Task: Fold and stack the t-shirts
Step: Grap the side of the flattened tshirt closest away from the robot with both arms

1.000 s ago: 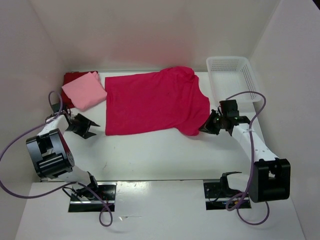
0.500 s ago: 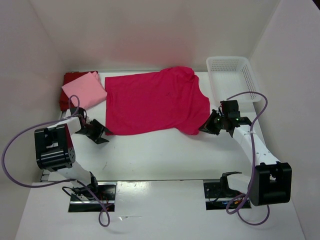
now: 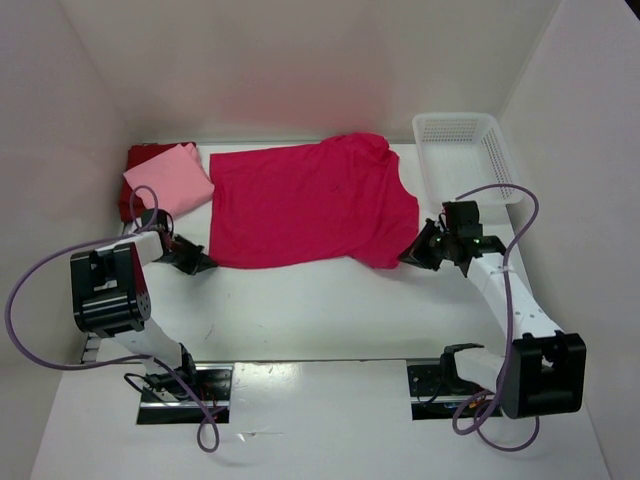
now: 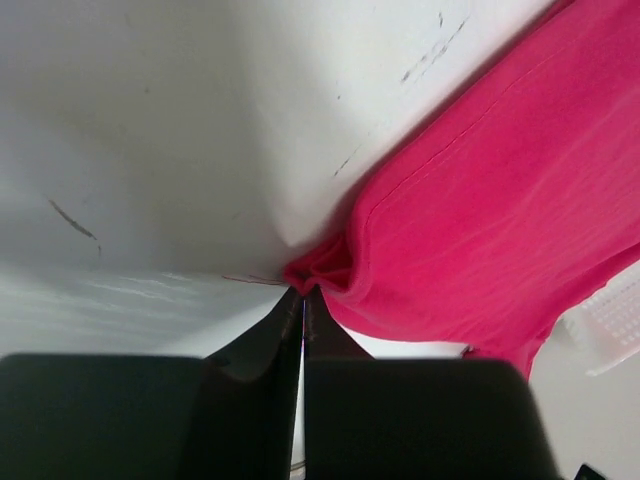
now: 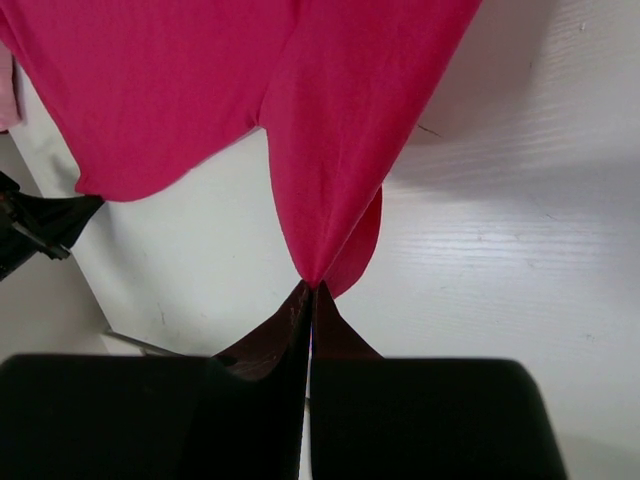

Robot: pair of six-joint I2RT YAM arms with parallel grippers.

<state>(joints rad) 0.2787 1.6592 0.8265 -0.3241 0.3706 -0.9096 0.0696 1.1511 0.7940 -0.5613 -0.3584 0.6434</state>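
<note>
Crimson t-shirt (image 3: 310, 205) lies spread flat at back-middle of the bench (image 3: 320, 310), just beside the folded pink t-shirt (image 3: 168, 180) that sits on the dark red t-shirt (image 3: 150, 155). Left end effector (image 3: 205, 262) is pinched closed on its near-left hem corner, and right end effector (image 3: 410, 255) is clamped on the near-right sleeve edge. We expect light, limp cloth that sags between grips, so we hold corners and lift them together.
</note>
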